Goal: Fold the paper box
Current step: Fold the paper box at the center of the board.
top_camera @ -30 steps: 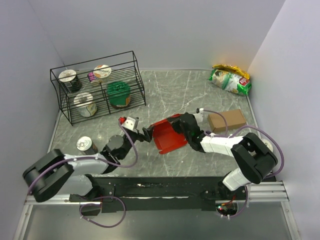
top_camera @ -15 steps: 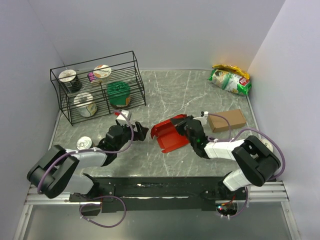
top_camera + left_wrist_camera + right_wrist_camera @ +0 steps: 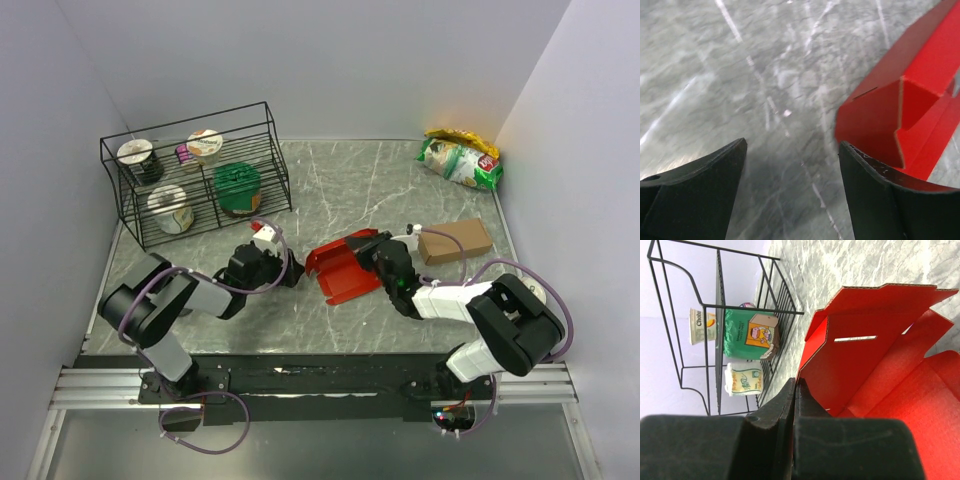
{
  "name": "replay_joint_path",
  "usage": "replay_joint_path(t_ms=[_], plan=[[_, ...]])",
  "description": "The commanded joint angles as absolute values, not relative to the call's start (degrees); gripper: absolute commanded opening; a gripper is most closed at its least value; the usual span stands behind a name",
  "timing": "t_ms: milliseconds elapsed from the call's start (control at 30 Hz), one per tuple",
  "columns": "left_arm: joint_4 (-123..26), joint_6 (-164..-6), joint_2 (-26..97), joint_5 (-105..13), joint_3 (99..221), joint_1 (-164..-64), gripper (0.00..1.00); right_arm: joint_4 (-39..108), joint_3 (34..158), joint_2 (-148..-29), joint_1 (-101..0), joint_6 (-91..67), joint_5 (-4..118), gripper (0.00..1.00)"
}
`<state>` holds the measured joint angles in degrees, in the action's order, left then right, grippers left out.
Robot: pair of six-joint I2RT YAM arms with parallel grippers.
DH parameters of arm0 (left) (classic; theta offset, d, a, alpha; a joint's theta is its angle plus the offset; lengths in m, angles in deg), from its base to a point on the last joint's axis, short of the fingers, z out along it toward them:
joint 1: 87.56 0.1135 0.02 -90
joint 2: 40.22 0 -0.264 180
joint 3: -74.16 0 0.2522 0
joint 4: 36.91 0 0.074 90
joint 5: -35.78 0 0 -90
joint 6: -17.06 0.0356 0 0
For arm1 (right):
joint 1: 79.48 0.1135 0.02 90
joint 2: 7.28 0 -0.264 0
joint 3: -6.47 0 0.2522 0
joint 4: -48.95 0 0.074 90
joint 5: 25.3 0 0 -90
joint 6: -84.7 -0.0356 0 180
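Observation:
The red paper box [image 3: 338,270] lies part-folded on the marble table, its flaps standing up. My right gripper [image 3: 377,256] is at its right side, shut on one red wall. In the right wrist view the jaws [image 3: 796,382] meet with the card's edge pinched between them, and the box's open inside [image 3: 880,365] with a slot faces the camera. My left gripper [image 3: 291,272] is low on the table just left of the box, open and empty. In the left wrist view the gripper [image 3: 792,145] has bare marble between its fingers, and a corner of the box [image 3: 900,100] lies to the right.
A black wire rack [image 3: 195,180] with cups and a green tub stands at the back left; it also shows in the right wrist view [image 3: 720,325]. A brown cardboard box [image 3: 455,240] lies right of my right gripper. A snack bag [image 3: 460,160] lies at the back right.
My left arm has dropped low and swung round; its gripper stays open just left of the box. My right gripper has shifted slightly right with the box.

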<state>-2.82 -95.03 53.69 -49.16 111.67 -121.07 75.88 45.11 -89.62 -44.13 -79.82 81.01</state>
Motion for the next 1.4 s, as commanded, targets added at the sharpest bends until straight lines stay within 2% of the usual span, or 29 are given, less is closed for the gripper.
replay_joint_path(t_ms=[0,333,700,933,1367], plan=[[3.3,-92.1,55.7,-45.2,114.1,-122.1,0.8,78.0,44.2,-88.9,-44.7,-79.2,81.7,0.0],[6.5,-89.1,58.6,-43.1,116.7,-125.0,0.71,77.1,44.3,-89.5,-44.9,-79.4,81.4,0.0],[10.5,-87.4,59.0,-45.4,116.2,-128.0,0.7,76.7,44.4,-90.0,-45.0,-79.7,80.9,0.0],[13.3,-87.3,60.8,-50.0,117.2,-128.1,0.63,77.6,44.3,-90.9,-45.1,-79.9,80.2,0.0],[20.2,-86.6,64.5,-54.0,118.1,-129.4,0.62,79.0,41.7,-90.9,-45.0,-78.5,81.0,0.0]])
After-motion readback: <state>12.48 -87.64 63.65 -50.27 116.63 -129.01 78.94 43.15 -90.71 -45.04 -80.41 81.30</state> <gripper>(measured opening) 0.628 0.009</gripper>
